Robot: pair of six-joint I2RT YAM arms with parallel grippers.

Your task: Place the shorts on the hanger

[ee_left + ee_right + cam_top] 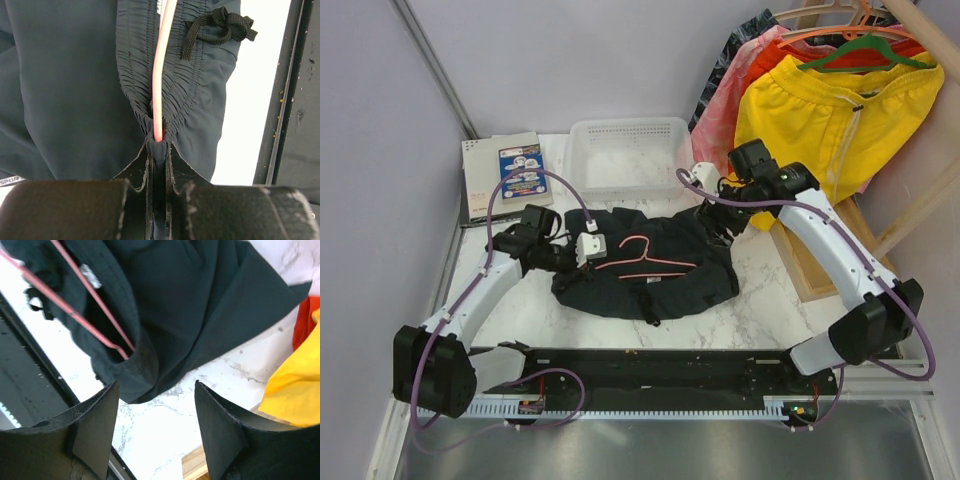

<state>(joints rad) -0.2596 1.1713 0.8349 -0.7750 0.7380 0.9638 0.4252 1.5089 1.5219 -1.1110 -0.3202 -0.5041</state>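
The dark navy shorts (655, 275) lie bunched in the middle of the marble table. The pale-pink hanger (642, 258) lies on them, its ends tucked into the waistband. My left gripper (582, 248) is at the shorts' left end. In the left wrist view it (159, 150) is shut on the gathered waistband (185, 85), and the hanger's rod (159, 75) runs into the pinch. My right gripper (720, 215) hovers over the shorts' right end. In the right wrist view it (156, 405) is open and empty, just off the shorts (190, 305), where the hanger's corner (120, 347) sits inside the waistband.
A white basket (625, 155) stands behind the shorts, with a box (505, 175) to its left. Yellow shorts (830, 110) hang on a green hanger (865, 52) at the back right, over a wooden rack base (810, 260). A black rail (650, 365) runs along the near edge.
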